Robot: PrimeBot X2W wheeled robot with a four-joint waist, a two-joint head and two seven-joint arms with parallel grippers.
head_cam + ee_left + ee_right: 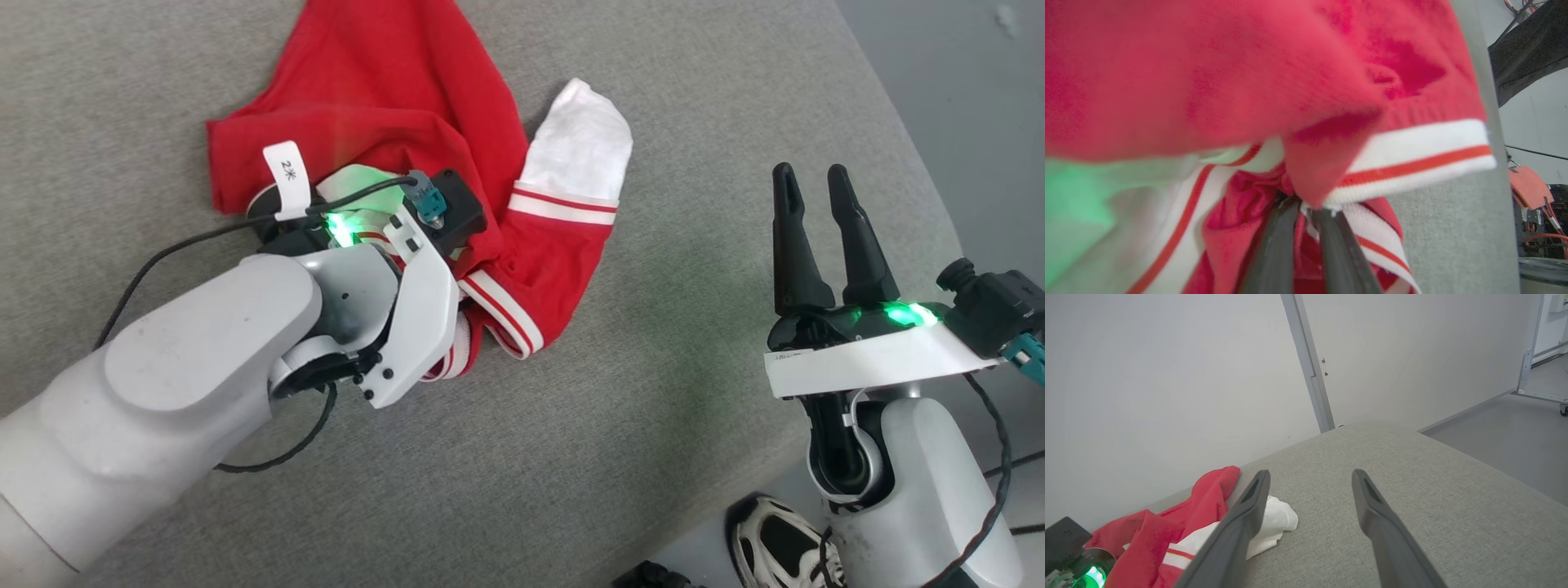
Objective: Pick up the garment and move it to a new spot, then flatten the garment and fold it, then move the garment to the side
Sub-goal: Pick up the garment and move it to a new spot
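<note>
The garment (392, 90), a red shirt with white sleeve ends and white stripe trim, lies crumpled on the grey cushion at upper centre of the head view. Its white sleeve end (581, 147) points to the upper right. My left gripper (1306, 210) is shut on a bunch of the garment (1249, 81) near the striped trim (1412, 159); in the head view the wrist covers its fingers. My right gripper (816, 184) stands open above bare cushion to the right of the garment (1208, 498), with nothing between its fingers (1376, 514).
The grey cushion (571, 457) ends at the right, where grey floor (963, 90) begins. A black and white shoe (775, 547) shows on the floor at the bottom right. A pale wall (1167, 375) stands behind the cushion.
</note>
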